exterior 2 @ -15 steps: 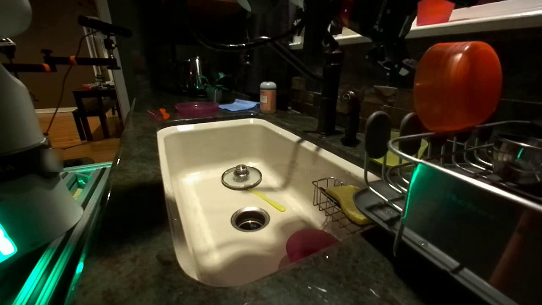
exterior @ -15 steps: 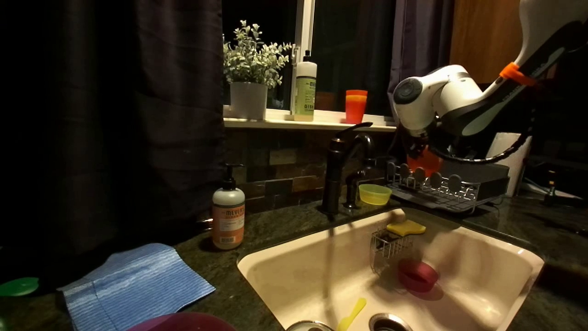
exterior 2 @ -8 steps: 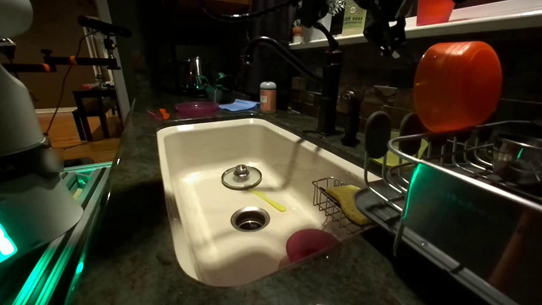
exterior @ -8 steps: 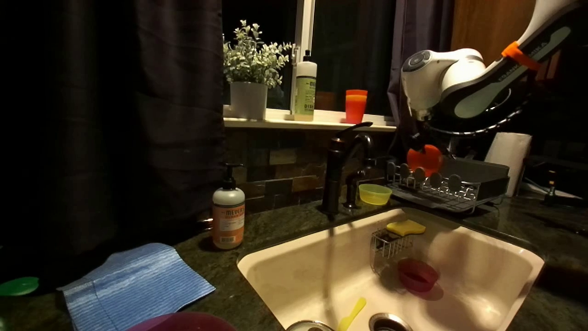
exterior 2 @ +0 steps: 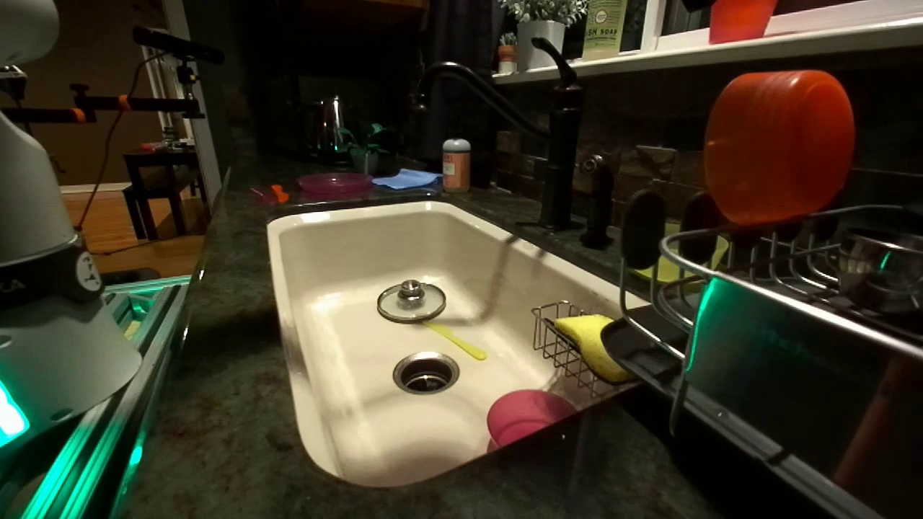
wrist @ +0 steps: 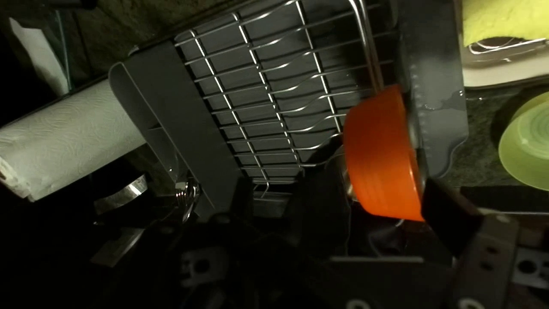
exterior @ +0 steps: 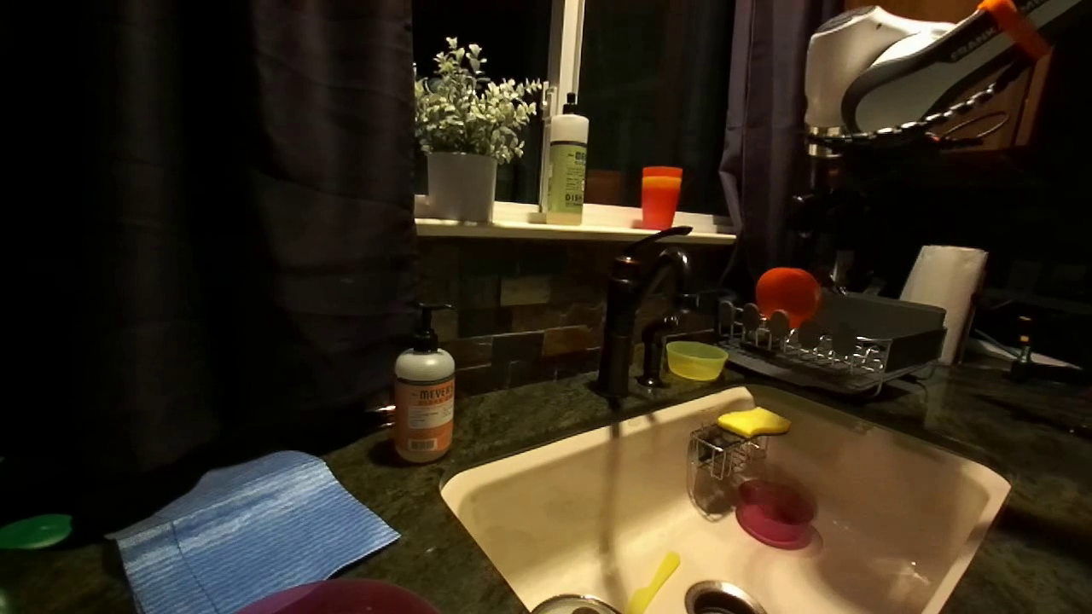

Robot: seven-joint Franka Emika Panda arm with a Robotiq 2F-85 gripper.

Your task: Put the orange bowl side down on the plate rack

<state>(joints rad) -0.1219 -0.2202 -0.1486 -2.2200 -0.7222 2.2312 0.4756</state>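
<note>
On the dark grey metal-wire plate rack point(wrist: 274, 103) we find the round red-orange plastic bowl point(exterior 2: 780, 148) standing on its side, so we judge the placing done and a careful retreat next. Only the wrist view shows us the black gripper point(wrist: 336, 197) with fingers point(wrist: 450, 221) spread, pinching nothing (darkness or framing hides them elsewhere).

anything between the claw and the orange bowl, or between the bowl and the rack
Nothing visible stands in the way. The wrist view shows no object between the open claw and the orange bowl, which already rests on its side on the plate rack. Much of the lower part of that view is dark, though.
</note>
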